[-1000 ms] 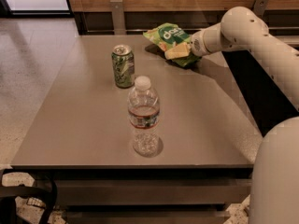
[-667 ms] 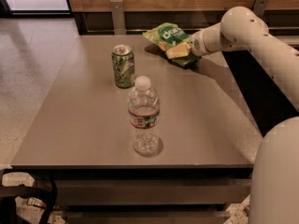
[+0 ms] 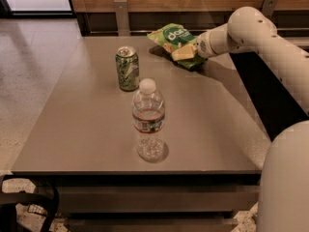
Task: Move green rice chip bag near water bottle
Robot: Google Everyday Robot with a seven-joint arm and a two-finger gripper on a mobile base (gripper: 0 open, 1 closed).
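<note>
The green rice chip bag lies at the far edge of the table, right of centre, its white logo facing up. My gripper is at the bag's near right corner, touching or just over it, and the arm reaches in from the right. The water bottle stands upright near the table's front, clear with a white cap and a red-and-white label. The bag is well behind the bottle and a little to its right.
A green soda can stands upright left of the bag and behind the bottle. The grey table has a wooden wall and metal posts behind it. My white arm and body fill the right side.
</note>
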